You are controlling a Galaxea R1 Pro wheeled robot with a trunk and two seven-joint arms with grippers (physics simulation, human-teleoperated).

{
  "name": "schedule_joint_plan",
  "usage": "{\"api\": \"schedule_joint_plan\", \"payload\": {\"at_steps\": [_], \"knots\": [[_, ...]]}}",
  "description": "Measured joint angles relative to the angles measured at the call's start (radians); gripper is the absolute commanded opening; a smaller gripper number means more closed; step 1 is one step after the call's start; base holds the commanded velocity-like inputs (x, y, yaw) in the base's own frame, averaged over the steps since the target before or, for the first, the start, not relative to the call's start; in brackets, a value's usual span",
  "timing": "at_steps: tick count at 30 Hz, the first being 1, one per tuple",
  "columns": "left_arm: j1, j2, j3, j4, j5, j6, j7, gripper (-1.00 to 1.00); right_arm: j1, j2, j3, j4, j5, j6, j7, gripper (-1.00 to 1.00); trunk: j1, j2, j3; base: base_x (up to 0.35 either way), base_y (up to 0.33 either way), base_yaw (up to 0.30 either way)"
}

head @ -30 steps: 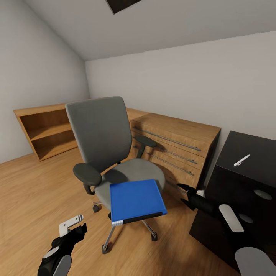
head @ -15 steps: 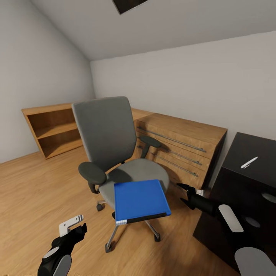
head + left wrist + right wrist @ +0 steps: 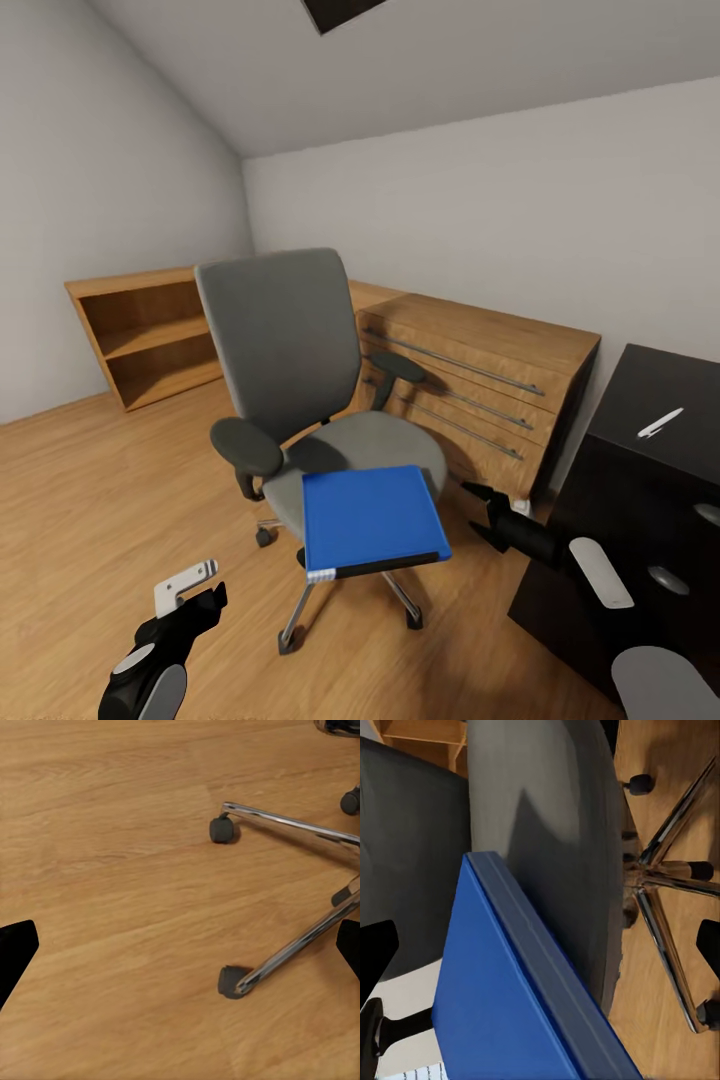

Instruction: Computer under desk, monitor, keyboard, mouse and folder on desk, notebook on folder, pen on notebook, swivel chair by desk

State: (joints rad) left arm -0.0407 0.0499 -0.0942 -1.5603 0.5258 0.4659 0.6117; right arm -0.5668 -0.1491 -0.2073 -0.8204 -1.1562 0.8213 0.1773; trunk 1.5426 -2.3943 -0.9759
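Observation:
The swivel chair (image 3: 285,345) stands mid-room on the wooden floor, grey backrest facing me. The bright-blue folder (image 3: 372,515) lies on the front of its seat and overhangs the edge. My right gripper (image 3: 472,512) is open just right of the folder's edge, apart from it. In the right wrist view the folder (image 3: 502,997) and the seat (image 3: 555,840) lie ahead of the open right gripper (image 3: 540,949). My left gripper (image 3: 195,600) hangs open low at the left, over the floor beside the chair's chrome base (image 3: 289,821). The white pen (image 3: 660,423) lies on the black desk (image 3: 640,385) at the right.
A light wooden drawer chest (image 3: 480,375) stands against the wall behind the chair, close to the desk. An open wooden shelf (image 3: 150,335) is at the back left. Bare wooden floor (image 3: 100,500) spreads to the left of the chair, and casters (image 3: 232,982) sit near my left gripper.
The whole picture has drifted slightly right, so the camera moved. The folder's edge now lies a little closer to my right gripper. Both grippers stay open.

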Motion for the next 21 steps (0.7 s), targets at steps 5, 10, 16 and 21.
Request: {"api": "schedule_joint_plan", "payload": {"at_steps": [5,10,16,21], "knots": [[0.000,0.000,0.000,0.000,0.000,0.000,0.000,1.00,0.000,0.000,0.000,0.003,0.000,0.000,0.000,1.00,0.004,-0.007,-0.003,0.000,0.000,0.000],[0.000,0.001,0.000,0.000,0.000,0.000,0.000,1.00,0.000,0.000,0.000,0.004,0.001,0.000,0.000,1.00,0.011,-0.021,-0.009,0.000,0.000,0.000],[0.000,0.000,0.000,0.000,0.000,0.000,0.000,1.00,0.000,0.000,0.001,0.005,0.000,0.000,0.000,1.00,0.023,-0.042,-0.019,0.000,0.000,0.000],[0.000,0.000,0.000,0.000,0.001,0.000,0.000,1.00,0.000,0.005,0.001,0.006,0.000,0.001,0.001,1.00,0.023,-0.042,-0.019,0.000,0.000,0.000]]}}
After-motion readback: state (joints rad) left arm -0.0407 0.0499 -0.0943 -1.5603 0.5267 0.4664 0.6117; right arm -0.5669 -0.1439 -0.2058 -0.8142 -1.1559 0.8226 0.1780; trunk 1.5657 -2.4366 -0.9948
